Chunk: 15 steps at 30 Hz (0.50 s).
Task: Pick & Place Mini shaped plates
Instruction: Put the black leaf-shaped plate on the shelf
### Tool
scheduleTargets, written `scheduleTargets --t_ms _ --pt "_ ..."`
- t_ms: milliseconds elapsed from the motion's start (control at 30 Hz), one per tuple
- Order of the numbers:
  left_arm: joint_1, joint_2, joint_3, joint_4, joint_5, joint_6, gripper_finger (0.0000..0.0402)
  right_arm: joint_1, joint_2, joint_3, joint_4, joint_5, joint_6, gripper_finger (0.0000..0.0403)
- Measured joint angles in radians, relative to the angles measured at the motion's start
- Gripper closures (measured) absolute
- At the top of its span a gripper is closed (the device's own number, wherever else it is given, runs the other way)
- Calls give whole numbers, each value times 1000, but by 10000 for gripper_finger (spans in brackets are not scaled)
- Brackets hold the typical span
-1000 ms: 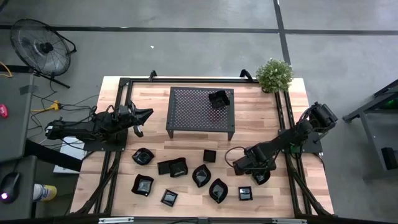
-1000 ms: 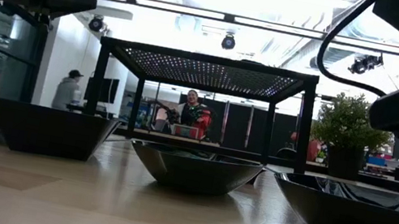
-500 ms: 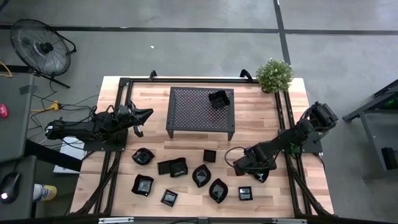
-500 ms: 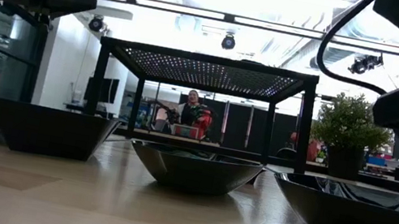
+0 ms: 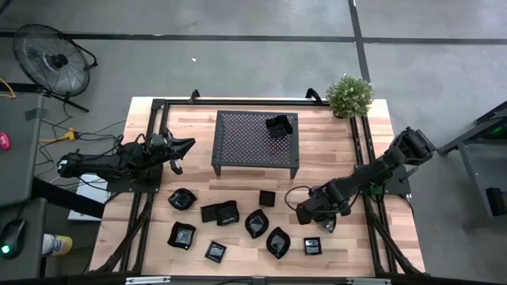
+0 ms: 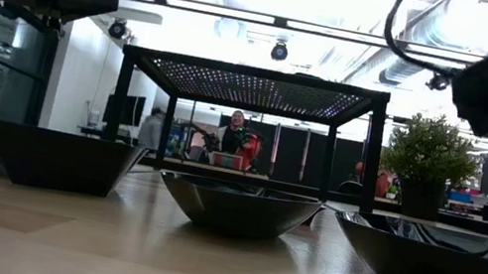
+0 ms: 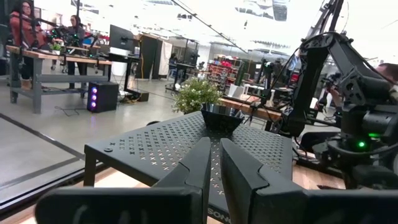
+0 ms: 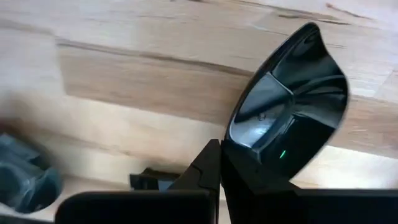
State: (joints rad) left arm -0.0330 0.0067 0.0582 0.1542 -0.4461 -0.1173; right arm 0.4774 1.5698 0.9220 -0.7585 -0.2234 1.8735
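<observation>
The right gripper (image 5: pixel 325 223) is over the front right part of the counter (image 5: pixel 333 134), and its jaws are clenched on the rim of one glossy black plate (image 8: pixel 292 118), which the right wrist view shows lifted above the wood. The left gripper (image 5: pixel 184 146) waits at the left side of the counter, beside the mesh rack (image 5: pixel 245 142), with its jaws nearly closed and grasping nothing. One small plate (image 5: pixel 279 125) sits on the rack near its back right corner. The other mini plates (image 5: pixel 226 213) lie in a loose group on the counter in front of the rack. A potted plant (image 5: pixel 349 95) stands at the back right corner.
</observation>
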Motion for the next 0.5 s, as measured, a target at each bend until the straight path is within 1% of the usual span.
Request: scheduleTargets --t_ms 200,500 --pt "0 0 0 0 0 0 369 -17 -22 56 -104 -2 -65 402" --pt "0 0 0 0 0 0 369 -63 -48 181 -330 9 -198 402"
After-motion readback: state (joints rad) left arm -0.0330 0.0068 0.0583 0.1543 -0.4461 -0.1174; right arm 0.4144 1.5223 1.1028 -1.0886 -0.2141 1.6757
